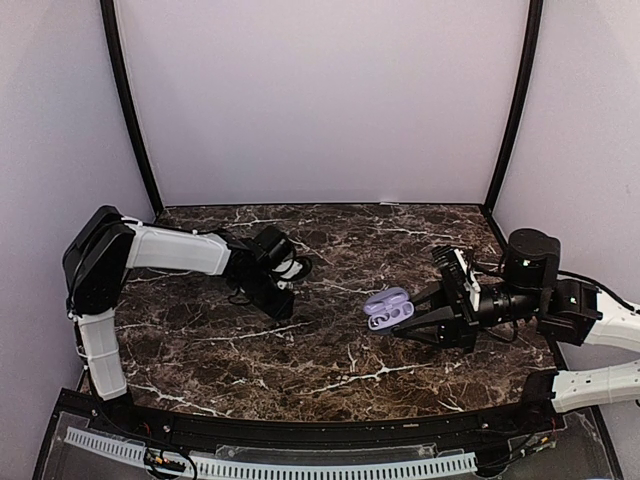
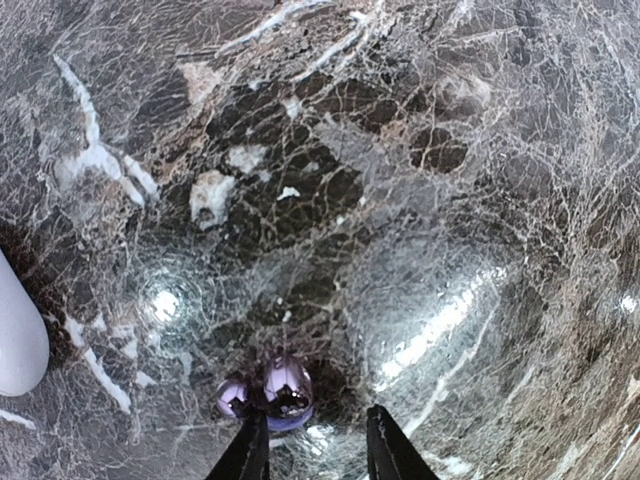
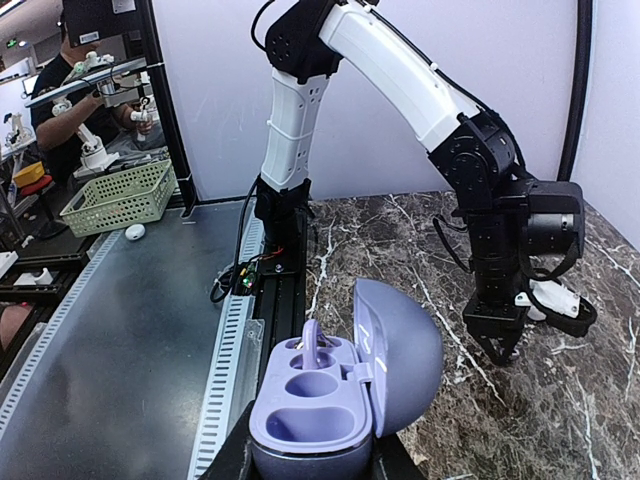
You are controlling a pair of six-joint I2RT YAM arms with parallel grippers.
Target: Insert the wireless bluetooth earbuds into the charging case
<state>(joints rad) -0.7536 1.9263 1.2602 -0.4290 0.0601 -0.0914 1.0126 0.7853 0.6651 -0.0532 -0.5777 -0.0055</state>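
The charging case (image 3: 330,400) is lavender and hinged open, lid (image 3: 405,355) swung to the back. My right gripper (image 3: 312,462) is shut on its base, high above the table. One lilac earbud (image 3: 312,345) stands in the far slot; the near slot is empty. From above, the case (image 1: 388,308) sits at the tip of the right gripper (image 1: 402,322), right of centre. A second glossy lilac earbud (image 2: 285,388) lies on the marble at the tip of the left finger (image 2: 248,452). My left gripper (image 2: 318,445) points down, jaws apart, nothing between them. It stands left of centre (image 1: 283,303).
The dark marble table (image 1: 330,370) is walled by pale panels at the back and sides. A white arm link (image 2: 15,340) shows at the left wrist view's edge. Past the near edge are a slotted cable rail (image 3: 225,350), a green basket (image 3: 118,197) and a person.
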